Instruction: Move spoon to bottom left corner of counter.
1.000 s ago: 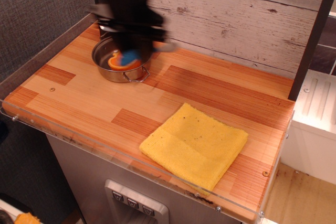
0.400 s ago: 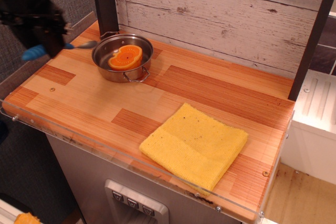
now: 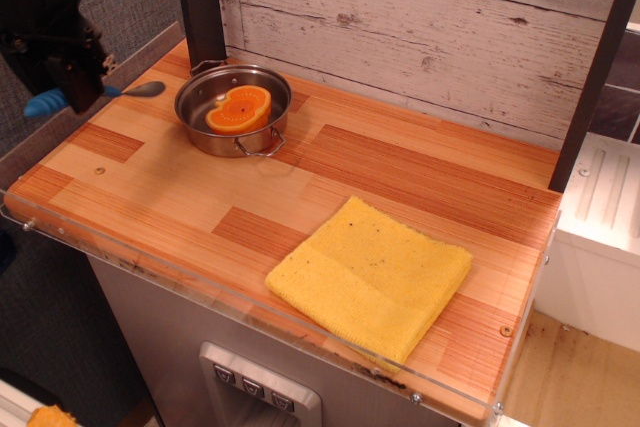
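Observation:
The spoon [image 3: 100,96] has a blue handle at the left and a silver bowl at the right. It is held level in the air over the counter's far left edge. My black gripper [image 3: 78,90] is shut on the spoon's middle, at the upper left of the view. The wooden counter [image 3: 200,202] lies below. Its near left corner [image 3: 30,202] lies below and in front of the gripper.
A steel pot [image 3: 232,112] with an orange object [image 3: 239,108] inside stands at the back left, right of the spoon. A folded yellow cloth [image 3: 370,277] lies at the front right. A clear acrylic edge [image 3: 200,292] runs along the front. A dark post [image 3: 200,2] stands behind the pot.
One second ago my gripper was over the pot holding the spoon. It has carried the spoon left, clear of the pot, and now sits slightly lower at the counter's left edge.

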`<state>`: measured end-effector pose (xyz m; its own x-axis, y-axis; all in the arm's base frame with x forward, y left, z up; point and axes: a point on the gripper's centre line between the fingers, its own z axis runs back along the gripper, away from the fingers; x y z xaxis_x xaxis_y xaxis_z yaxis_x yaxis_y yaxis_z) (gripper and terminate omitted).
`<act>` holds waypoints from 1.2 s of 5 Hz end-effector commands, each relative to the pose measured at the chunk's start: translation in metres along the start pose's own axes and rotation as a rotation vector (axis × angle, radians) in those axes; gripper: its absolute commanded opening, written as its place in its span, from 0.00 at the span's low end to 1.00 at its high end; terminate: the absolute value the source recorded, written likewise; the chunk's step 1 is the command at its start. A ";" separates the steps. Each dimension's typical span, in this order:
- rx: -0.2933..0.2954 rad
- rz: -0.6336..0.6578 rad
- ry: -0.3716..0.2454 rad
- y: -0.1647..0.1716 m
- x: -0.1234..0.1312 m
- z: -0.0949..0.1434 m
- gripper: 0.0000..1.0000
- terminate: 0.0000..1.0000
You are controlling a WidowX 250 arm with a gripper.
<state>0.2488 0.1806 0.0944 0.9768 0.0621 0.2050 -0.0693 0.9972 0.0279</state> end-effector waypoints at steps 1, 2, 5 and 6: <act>0.069 -0.038 -0.002 0.019 0.013 -0.011 0.00 0.00; 0.064 -0.034 0.041 0.021 0.005 -0.029 0.00 0.00; -0.009 0.006 0.184 0.017 -0.019 -0.074 0.00 0.00; 0.024 -0.025 0.160 0.011 -0.014 -0.062 1.00 0.00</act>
<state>0.2406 0.1879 0.0096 0.9986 0.0527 0.0090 -0.0529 0.9983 0.0250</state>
